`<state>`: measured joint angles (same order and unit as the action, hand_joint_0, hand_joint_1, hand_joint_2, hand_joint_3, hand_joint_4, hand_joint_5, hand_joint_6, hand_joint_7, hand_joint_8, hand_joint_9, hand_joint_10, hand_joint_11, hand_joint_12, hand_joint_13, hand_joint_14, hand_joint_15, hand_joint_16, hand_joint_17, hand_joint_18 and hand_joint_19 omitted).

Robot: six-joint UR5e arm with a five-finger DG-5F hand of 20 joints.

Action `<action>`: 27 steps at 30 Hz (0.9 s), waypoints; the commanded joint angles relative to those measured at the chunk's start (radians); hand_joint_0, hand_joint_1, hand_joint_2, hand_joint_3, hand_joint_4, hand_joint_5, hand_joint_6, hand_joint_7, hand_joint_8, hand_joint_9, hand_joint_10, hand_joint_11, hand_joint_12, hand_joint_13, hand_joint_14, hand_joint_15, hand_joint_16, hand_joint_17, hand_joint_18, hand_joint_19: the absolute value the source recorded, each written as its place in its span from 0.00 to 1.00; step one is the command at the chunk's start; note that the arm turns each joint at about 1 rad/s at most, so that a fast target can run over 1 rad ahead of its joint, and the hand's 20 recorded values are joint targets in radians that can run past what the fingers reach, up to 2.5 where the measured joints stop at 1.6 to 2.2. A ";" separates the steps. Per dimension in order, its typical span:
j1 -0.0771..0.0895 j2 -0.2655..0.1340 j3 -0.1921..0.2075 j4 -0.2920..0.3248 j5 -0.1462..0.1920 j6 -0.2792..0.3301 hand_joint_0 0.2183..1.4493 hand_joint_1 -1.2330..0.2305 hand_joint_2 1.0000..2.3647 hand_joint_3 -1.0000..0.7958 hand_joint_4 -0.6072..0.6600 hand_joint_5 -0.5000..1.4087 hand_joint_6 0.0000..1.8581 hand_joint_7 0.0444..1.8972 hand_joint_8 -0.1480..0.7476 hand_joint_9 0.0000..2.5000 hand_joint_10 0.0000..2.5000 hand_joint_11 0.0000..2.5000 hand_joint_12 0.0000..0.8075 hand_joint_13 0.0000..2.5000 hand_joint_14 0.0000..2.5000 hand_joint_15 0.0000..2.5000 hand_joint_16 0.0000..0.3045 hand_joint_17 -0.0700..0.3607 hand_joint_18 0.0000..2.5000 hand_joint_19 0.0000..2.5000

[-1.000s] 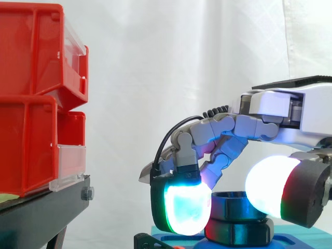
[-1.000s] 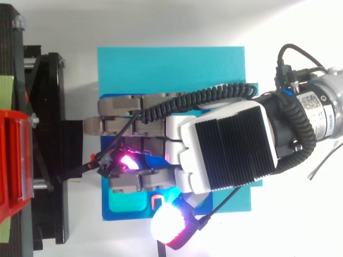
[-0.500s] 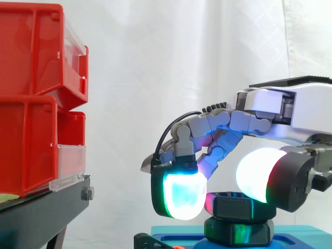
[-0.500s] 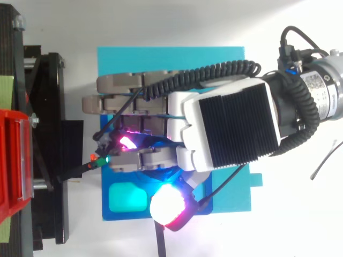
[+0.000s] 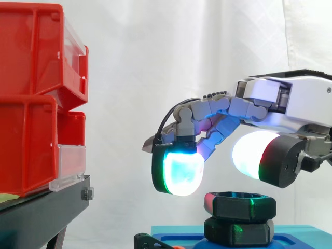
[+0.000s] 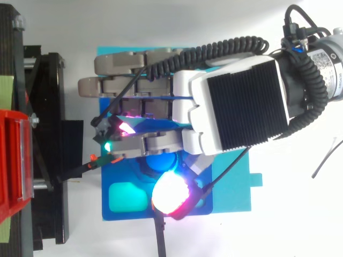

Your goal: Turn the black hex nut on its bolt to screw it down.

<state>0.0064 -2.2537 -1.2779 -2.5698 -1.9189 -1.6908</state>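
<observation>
Though above nut (image 5: pixel 239 206), hand (image 5: pixel 280 106) spread, empty.

From above, you see little of the black hex nut (image 5: pixel 239 206): the hand (image 6: pixel 236 101) covers most of it, along with the middle of the blue base (image 6: pixel 161 59). From the side, the bottom edge cuts the base, and the left edge cuts the red bins (image 5: pixel 31 104).
</observation>
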 commanded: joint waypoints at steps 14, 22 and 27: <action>0.099 0.000 0.000 0.045 0.058 0.008 0.21 0.74 0.00 0.28 0.60 0.25 0.27 0.71 0.43 0.37 0.00 0.05 0.37 0.21 0.00 0.00 0.16 0.42 0.18 0.08; 0.115 -0.001 0.000 -0.006 0.067 0.008 0.22 0.74 0.00 0.28 0.60 0.25 0.28 0.74 0.44 0.37 0.00 0.05 0.37 0.21 0.00 0.00 0.16 0.42 0.18 0.08; 0.110 -0.001 0.000 -0.023 0.063 0.007 0.22 0.74 0.00 0.28 0.59 0.25 0.28 0.74 0.46 0.38 0.00 0.05 0.37 0.21 0.00 0.00 0.16 0.42 0.18 0.08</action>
<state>0.1185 -2.2548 -1.2778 -2.5803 -1.8540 -1.6832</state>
